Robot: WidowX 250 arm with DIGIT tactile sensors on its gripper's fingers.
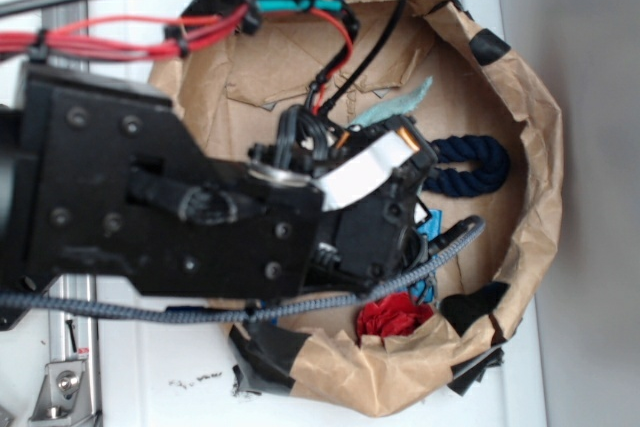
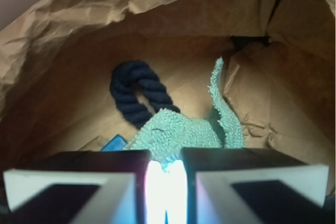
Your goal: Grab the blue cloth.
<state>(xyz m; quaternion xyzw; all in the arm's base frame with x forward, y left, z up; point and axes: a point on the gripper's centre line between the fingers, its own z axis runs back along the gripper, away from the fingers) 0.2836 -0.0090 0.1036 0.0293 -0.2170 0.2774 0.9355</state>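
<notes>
The hand [image 2: 165, 169] is sitting inside the brown paper bag [image 1: 520, 97], its two fingers [image 2: 94, 163] pressed nearly together and pinching the near edge of the blue cloth [image 2: 178, 129]. The cloth is lying on the bag floor, one corner pointing up, overlapping the dark navy rope [image 2: 137, 95] just behind it.

A black arm [image 1: 150, 197] with round screws, red and black cables, and a white-taped hand [image 1: 385, 172].
</notes>
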